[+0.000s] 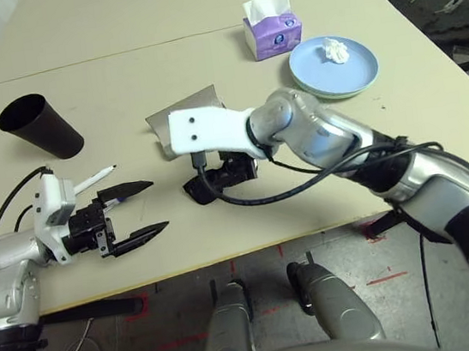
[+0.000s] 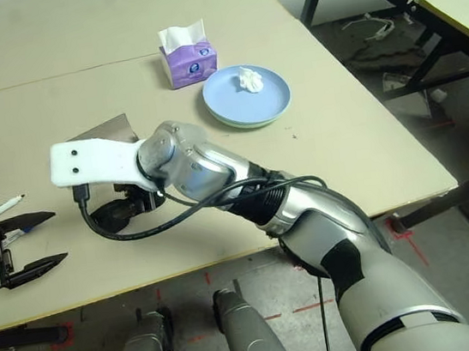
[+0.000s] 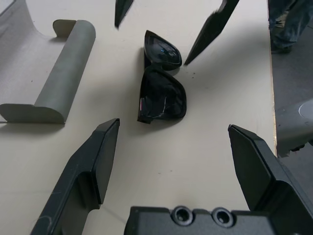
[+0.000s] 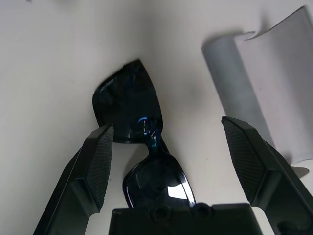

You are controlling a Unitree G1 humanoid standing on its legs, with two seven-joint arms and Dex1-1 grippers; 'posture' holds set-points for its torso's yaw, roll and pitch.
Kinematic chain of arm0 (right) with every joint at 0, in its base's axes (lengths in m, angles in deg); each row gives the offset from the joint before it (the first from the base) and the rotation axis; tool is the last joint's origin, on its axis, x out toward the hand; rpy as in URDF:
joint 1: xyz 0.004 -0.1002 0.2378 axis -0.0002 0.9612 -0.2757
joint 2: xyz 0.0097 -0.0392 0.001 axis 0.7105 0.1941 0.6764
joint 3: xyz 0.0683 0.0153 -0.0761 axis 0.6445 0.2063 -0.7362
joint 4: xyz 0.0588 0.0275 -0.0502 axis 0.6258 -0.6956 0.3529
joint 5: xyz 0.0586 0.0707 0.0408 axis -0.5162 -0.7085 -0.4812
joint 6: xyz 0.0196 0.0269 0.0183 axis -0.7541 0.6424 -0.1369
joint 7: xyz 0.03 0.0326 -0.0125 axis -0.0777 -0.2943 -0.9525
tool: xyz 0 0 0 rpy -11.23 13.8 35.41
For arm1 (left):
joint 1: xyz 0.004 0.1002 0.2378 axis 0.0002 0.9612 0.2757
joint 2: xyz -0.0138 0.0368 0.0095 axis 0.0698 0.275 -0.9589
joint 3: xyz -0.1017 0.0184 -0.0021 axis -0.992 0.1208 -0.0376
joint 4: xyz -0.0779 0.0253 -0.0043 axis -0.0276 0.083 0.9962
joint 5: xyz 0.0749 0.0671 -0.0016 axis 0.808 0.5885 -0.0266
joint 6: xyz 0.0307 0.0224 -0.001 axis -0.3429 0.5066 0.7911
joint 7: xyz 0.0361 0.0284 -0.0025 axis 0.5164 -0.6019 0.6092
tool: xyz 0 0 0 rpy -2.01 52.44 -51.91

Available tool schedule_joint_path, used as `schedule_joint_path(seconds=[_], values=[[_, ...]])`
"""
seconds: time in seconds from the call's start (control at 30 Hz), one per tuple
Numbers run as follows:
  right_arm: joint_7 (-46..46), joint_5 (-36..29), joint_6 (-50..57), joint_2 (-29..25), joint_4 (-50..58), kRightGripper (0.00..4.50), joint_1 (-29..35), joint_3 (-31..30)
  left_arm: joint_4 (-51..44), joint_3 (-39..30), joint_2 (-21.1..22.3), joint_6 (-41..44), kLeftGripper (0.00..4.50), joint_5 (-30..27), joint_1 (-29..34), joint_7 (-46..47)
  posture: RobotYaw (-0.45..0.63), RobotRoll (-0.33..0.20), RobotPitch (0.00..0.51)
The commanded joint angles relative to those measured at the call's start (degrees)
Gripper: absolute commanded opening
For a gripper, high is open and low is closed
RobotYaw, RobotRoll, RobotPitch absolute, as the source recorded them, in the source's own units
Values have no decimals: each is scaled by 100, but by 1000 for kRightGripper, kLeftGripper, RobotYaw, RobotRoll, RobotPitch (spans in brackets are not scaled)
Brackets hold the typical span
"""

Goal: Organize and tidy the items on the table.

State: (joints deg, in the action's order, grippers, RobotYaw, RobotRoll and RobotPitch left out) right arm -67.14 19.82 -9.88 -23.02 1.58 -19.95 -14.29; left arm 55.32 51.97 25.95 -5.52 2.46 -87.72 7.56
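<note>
Left gripper point(image 1: 160, 204): open, empty, over the table point(image 1: 266, 215) toward its near edge. Right gripper point(image 4: 167, 122): open, above the black sunglasses point(image 3: 164, 98), which lie on the tabletop by the near edge, not gripped. Grey glasses case point(image 3: 66, 73) lies spread open just beside them, farther from that edge. White marker with black tip point(image 1: 95, 178) is on the table by the left gripper; blue-capped marker point(image 2: 17, 234) is partly hidden behind that gripper's fingers. Black cup point(image 1: 47, 129) is farther back, toward the left edge. Blue plate point(image 1: 315, 65) sits on green plate point(image 1: 336, 95) toward the right edge, crumpled white tissue point(image 1: 336, 50) on top. Purple tissue box point(image 1: 274, 38) is next to the plates, on their far-left side.
</note>
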Motion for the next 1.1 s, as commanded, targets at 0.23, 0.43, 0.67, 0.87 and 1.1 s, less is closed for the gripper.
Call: schedule_joint_path(seconds=[0.23, 0.43, 0.67, 0.87, 1.1], values=[[-396, 688, -788, 70, -411, 4475, 163, -159, -149, -41, -58, -5, 4500, -37, 184, 118, -132, 0, 227], [-559, 1027, -1028, 62, -558, 4475, 227, -145, -172, -1, -111, -22, 4500, -24, 190, 156, -127, 0, 227], [-683, 1221, -1098, 150, -586, 4475, 336, -55, -170, -8, -131, -23, 4500, -13, 175, 160, -127, 0, 230], [-823, 1294, -1064, 184, -471, 4475, 444, -23, -187, -3, -151, -28, 4500, -4, 195, 190, -125, 0, 231], [-913, 1442, -1058, 220, -440, 4089, 537, 2, -242, -2, -181, -24, 4500, -4, 258, 232, -121, 0, 231]])
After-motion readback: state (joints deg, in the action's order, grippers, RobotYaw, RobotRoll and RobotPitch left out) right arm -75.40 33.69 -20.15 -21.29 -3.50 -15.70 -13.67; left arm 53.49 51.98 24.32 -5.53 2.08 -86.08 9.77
